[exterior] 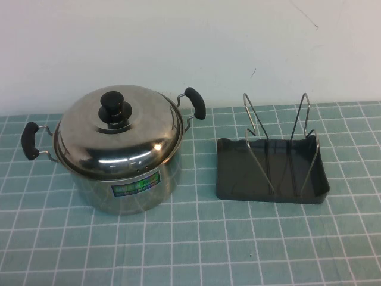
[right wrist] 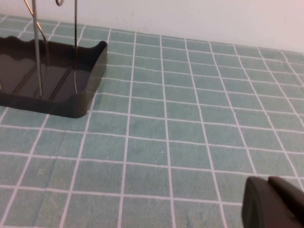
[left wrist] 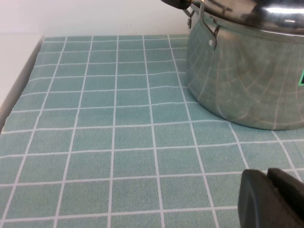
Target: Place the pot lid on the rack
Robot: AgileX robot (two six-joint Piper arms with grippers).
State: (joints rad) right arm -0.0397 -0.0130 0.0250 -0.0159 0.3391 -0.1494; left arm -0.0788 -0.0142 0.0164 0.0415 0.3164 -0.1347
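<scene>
Both grippers show only as dark corners, left gripper (left wrist: 273, 199) low beside the steel pot (exterior: 128, 185), right gripper (right wrist: 273, 203) near the rack (exterior: 275, 161); finger state unreadable. Pot's coloured label (exterior: 136, 186) is illegible. Pot lid (exterior: 119, 131) sits on the pot, left of the rack.

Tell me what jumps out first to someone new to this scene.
The shiny pot lid with its black knob sits on the steel pot at the left of the green checked cloth. To its right stands the rack, wire loops upright, nothing in it. The left tool waits low near the pot; the right tool waits beside the rack.
</scene>
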